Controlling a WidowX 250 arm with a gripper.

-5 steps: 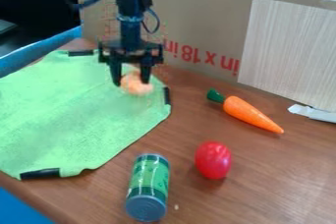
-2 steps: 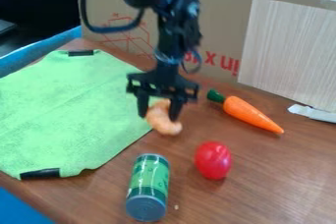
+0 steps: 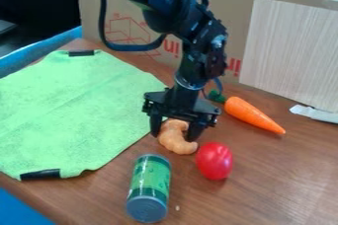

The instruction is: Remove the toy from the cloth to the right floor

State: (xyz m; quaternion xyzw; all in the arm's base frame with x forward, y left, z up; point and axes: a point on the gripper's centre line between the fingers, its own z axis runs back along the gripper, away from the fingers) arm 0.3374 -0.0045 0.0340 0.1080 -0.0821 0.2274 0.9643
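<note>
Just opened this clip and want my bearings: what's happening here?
The robot's gripper has let go of the curved, light-orange toy between its fingers, off the green cloth's right side. The red toy, the can and the carrot rest on the table.

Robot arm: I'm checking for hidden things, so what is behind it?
Behind the arm stands cardboard with red print. The arm covers part of the cardboard, so any print there cannot be seen.

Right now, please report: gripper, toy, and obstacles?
Gripper open around toy. Toy right of cloth, on table. Tomato and can close by, may obstruct.
</note>
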